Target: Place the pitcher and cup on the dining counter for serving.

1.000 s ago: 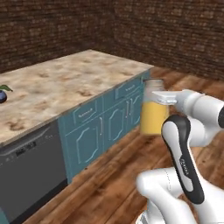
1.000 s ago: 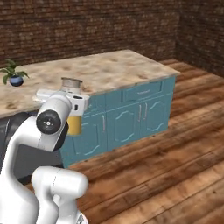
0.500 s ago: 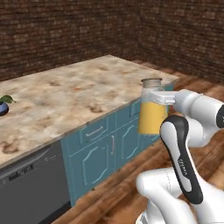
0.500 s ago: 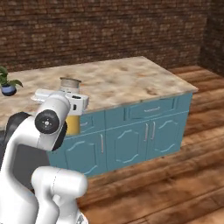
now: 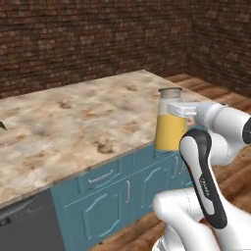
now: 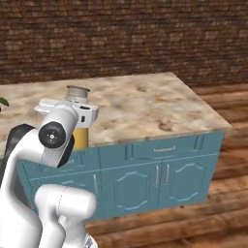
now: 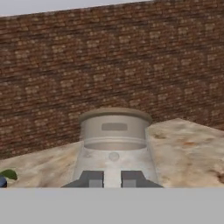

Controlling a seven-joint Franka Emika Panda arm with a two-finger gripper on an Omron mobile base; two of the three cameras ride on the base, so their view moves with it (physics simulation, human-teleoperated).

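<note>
- The gripper (image 7: 112,178) was clenched on the pitcher (image 5: 169,123), gripping its handle.
- The pitcher hung upright at the near edge of the dining counter (image 5: 73,122), above the floor rather than the stone.
- To do this well, I judged it should stay level and cross over the top before lowering.
- Orange-yellow juice filled most of the pitcher; its lid was on.
</note>
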